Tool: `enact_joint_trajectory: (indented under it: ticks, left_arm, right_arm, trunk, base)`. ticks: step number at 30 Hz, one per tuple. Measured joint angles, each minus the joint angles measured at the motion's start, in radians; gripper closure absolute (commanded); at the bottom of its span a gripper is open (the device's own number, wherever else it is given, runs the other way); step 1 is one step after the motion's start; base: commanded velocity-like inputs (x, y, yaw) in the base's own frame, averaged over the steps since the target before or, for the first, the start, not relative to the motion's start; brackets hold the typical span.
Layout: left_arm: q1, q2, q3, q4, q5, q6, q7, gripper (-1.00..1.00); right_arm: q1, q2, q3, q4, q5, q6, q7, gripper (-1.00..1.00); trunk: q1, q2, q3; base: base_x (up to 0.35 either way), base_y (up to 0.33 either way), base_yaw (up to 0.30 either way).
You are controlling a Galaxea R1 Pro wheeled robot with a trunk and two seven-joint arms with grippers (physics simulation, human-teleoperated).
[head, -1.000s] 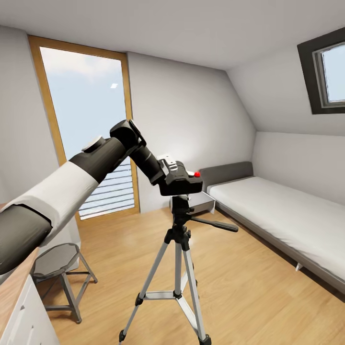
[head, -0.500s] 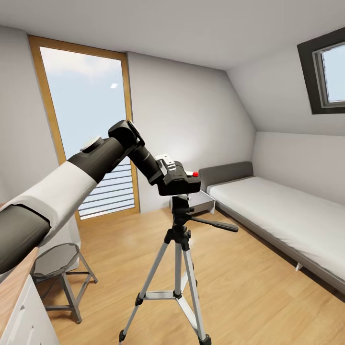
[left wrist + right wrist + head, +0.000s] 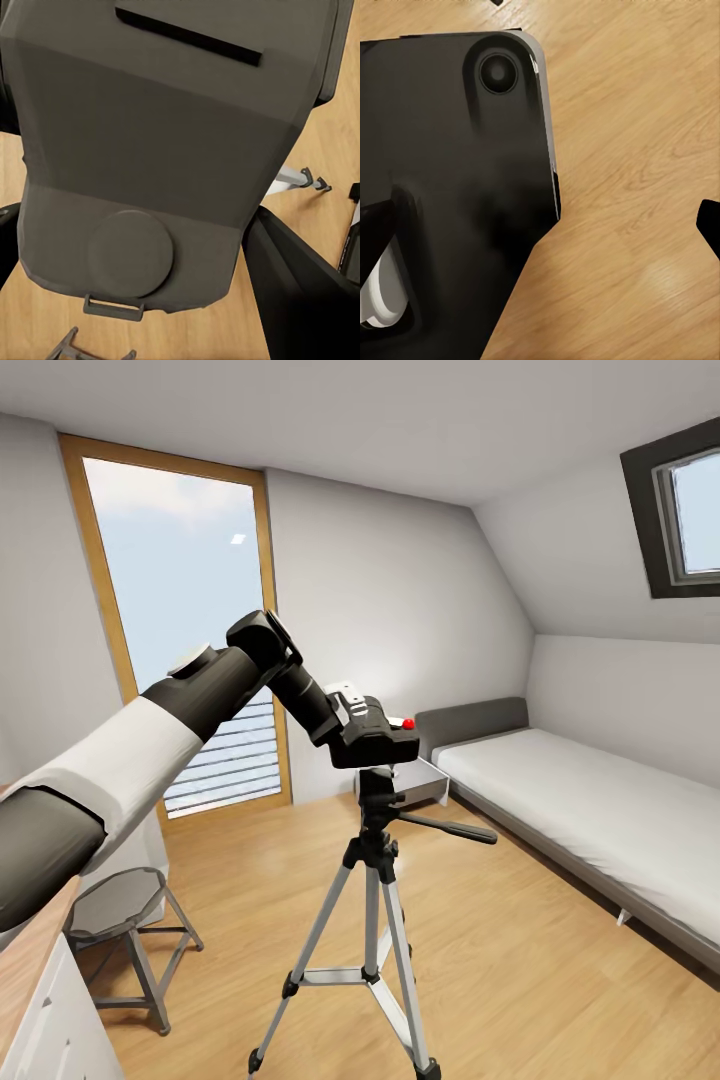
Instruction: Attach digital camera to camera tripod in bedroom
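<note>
Digital camera (image 3: 385,738) in left claw (image 3: 372,732), atop camera tripod (image 3: 372,880) head.

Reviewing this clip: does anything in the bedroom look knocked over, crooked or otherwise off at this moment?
Nothing stands out. The camera tripod stands upright on the wood floor with its legs spread evenly. The digital camera sits level right over the tripod's head, held by the left pincer. The bed and stool look undisturbed.
</note>
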Motion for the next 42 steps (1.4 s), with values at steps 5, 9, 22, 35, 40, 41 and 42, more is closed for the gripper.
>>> enact_joint_trajectory:
  ticks: [5, 9, 22, 35, 40, 41, 42]
  left_arm:
    - [0.000, 0.000, 0.000, 0.000, 0.000, 0.000, 0.000, 1.00]
    - [0.000, -0.001, 0.000, 0.000, 0.000, 0.001, 0.000, 1.00]
    - [0.000, -0.001, 0.002, 0.000, 0.000, 0.000, 0.000, 1.00]
    - [0.000, -0.005, 0.002, 0.002, 0.000, 0.000, 0.000, 1.00]
    - [0.000, -0.005, 0.002, 0.002, 0.000, 0.000, 0.000, 1.00]
    - [0.000, -0.005, 0.002, 0.002, 0.000, 0.000, 0.000, 1.00]
    - [0.000, -0.005, 0.002, 0.002, 0.000, 0.000, 0.000, 1.00]
  right_arm:
    - [0.000, 0.000, 0.000, 0.000, 0.000, 0.000, 0.000, -1.00]
    - [0.000, 0.000, 0.000, 0.000, 0.000, 0.000, 0.000, -1.00]
    - [0.000, 0.000, 0.000, 0.000, 0.000, 0.000, 0.000, -1.00]
    - [-0.002, -0.013, 0.096, -0.174, 0.021, -0.005, -0.001, -1.00]
    - [-0.002, -0.014, 0.179, -0.243, 0.022, -0.019, 0.003, -1.00]
    - [-0.002, -0.014, 0.189, -0.253, 0.022, -0.024, 0.004, -1.00]
    - [-0.002, -0.013, 0.205, -0.269, 0.022, -0.037, 0.004, -1.00]
  trunk:
    - [0.000, 0.000, 0.000]
    - [0.000, 0.000, 0.000]
    - [0.000, 0.000, 0.000]
    - [0.000, 0.000, 0.000]
    - [0.000, 0.000, 0.000]
    - [0.000, 0.000, 0.000]
    - [0.000, 0.000, 0.000]
  base:
    - [0.000, 0.000, 0.000]
    - [0.000, 0.000, 0.000]
    - [0.000, 0.000, 0.000]
    - [0.000, 0.000, 0.000]
    - [0.000, 0.000, 0.000]
    - [0.000, 0.000, 0.000]
    - [0.000, 0.000, 0.000]
